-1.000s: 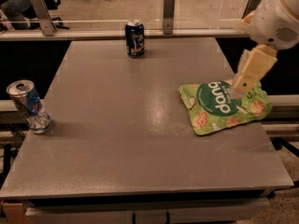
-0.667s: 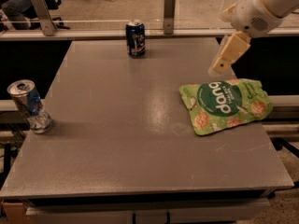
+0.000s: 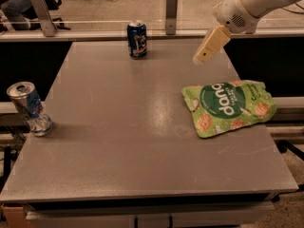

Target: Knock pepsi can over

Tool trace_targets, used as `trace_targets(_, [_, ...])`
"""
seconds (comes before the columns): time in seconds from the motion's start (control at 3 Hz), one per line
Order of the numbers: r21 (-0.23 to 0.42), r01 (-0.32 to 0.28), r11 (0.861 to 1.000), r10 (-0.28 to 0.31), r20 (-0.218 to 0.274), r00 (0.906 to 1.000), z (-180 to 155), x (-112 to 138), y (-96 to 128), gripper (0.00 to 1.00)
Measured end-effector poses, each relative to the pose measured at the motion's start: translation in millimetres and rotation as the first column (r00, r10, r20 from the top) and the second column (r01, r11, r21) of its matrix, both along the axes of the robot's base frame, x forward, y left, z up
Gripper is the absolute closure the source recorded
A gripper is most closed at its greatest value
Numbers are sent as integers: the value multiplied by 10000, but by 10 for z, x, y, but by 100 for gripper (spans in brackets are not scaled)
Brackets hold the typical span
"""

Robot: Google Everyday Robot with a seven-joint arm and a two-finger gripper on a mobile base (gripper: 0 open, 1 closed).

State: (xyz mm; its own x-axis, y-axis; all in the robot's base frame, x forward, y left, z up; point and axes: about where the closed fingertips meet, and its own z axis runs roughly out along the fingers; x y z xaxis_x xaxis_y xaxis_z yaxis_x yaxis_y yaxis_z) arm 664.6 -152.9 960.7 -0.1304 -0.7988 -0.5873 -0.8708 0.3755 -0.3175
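The pepsi can (image 3: 137,40) stands upright at the far edge of the grey table (image 3: 118,137), left of centre. It is dark navy with a silver top. My gripper (image 3: 202,56) hangs from the white arm at the upper right, above the table's far right part. It is level with the can and well to the right of it, not touching it.
A crushed silver-and-blue can (image 3: 29,108) stands tilted at the table's left edge. A green snack bag (image 3: 229,106) lies flat on the right side. A rail with metal posts (image 3: 172,6) runs behind the table.
My gripper has moved up and to the left, from over the green bag toward the far edge and nearer the pepsi can. The cans and the bag have not moved.
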Motion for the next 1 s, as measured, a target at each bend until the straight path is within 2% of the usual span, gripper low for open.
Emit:
trace_targets(0.33, [651, 44, 9979, -51, 106, 9999, -53, 180, 121, 0])
trace_targets(0.67, [1969, 150, 9803, -191, 191, 9996, -173, 599, 396, 0])
trace_targets(1.0, [3211, 205, 9468, -233, 50, 9997, -363, 1017, 688, 0])
